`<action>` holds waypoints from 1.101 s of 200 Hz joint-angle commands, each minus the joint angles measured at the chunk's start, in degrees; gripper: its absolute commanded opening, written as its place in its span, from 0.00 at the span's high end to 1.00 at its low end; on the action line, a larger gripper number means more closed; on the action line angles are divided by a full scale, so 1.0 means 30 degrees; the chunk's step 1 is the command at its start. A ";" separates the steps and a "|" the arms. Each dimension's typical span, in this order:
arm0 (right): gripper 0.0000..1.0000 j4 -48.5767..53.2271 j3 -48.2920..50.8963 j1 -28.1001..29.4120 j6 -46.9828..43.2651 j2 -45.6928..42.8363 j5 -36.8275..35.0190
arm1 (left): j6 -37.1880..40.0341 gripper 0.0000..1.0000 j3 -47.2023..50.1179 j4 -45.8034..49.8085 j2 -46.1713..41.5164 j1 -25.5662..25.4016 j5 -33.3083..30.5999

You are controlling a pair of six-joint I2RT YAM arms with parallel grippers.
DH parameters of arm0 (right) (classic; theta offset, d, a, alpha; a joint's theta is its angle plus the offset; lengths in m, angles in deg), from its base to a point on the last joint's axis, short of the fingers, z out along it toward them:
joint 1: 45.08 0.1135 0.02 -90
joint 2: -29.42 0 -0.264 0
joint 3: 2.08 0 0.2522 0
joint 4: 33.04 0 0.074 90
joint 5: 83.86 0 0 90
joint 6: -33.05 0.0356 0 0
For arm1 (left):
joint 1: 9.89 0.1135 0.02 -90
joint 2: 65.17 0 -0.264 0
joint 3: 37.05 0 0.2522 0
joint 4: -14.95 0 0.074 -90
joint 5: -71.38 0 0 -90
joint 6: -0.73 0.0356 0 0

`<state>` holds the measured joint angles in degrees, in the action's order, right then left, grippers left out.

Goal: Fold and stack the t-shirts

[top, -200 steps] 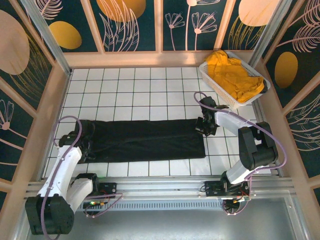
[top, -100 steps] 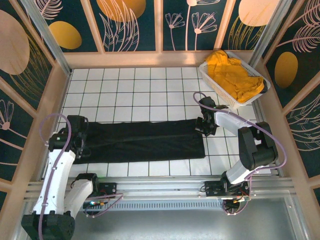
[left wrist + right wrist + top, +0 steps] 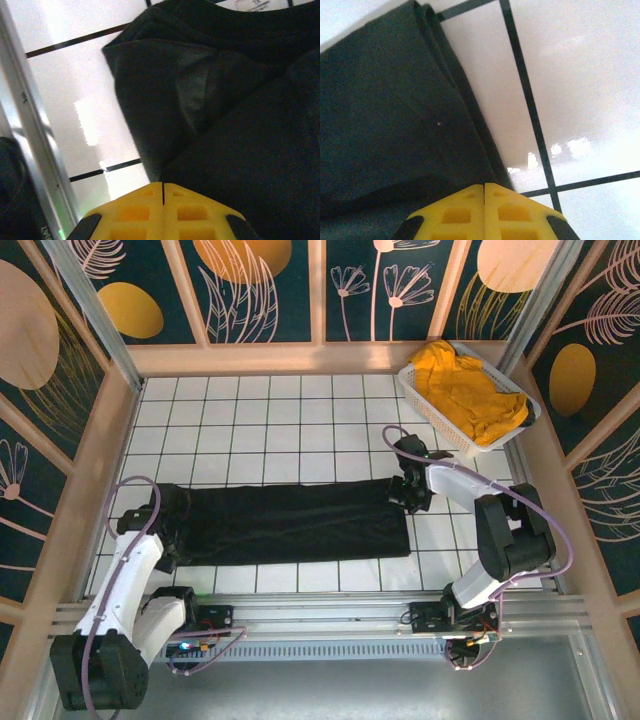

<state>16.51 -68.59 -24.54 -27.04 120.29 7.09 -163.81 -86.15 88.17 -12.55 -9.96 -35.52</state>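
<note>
The white tiled table (image 3: 260,430) has a black t-shirt (image 3: 290,525) lying flat across its near part and a white lattice basket (image 3: 425,405) at far right.

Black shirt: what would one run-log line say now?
black t-shirt: flat strip | left gripper: shut, left end | right gripper: shut, right end | yellow t-shirt: in basket

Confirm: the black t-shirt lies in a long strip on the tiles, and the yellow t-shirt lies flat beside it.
No: the top external view shows the yellow t-shirt bunched in the basket. The black t-shirt does lie in a long strip on the tiles.
</note>
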 commanded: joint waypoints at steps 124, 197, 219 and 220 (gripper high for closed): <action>0.74 -0.0865 -0.1867 0.0999 0.0340 -0.0747 0.0583 | 0.4370 0.53 -0.5801 -0.3412 0.3211 0.0044 -0.0307; 0.81 -0.2050 -0.3192 0.0928 0.0056 0.3702 0.1808 | 0.9290 0.52 -0.6695 -0.9329 1.2013 0.3366 0.2829; 0.82 -0.1315 -0.3860 0.0447 0.0240 0.4918 0.1313 | 0.9958 0.58 -0.7255 -1.0239 1.3916 0.4605 0.3068; 0.82 -0.1276 -0.3890 0.0419 0.0262 0.4965 0.1260 | 0.9991 0.58 -0.7231 -1.0313 1.3979 0.4659 0.3107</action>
<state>11.14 -76.26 -21.42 -26.61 131.13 11.76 -139.92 -106.28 62.68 23.53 -0.24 -28.00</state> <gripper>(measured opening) 0.187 0.462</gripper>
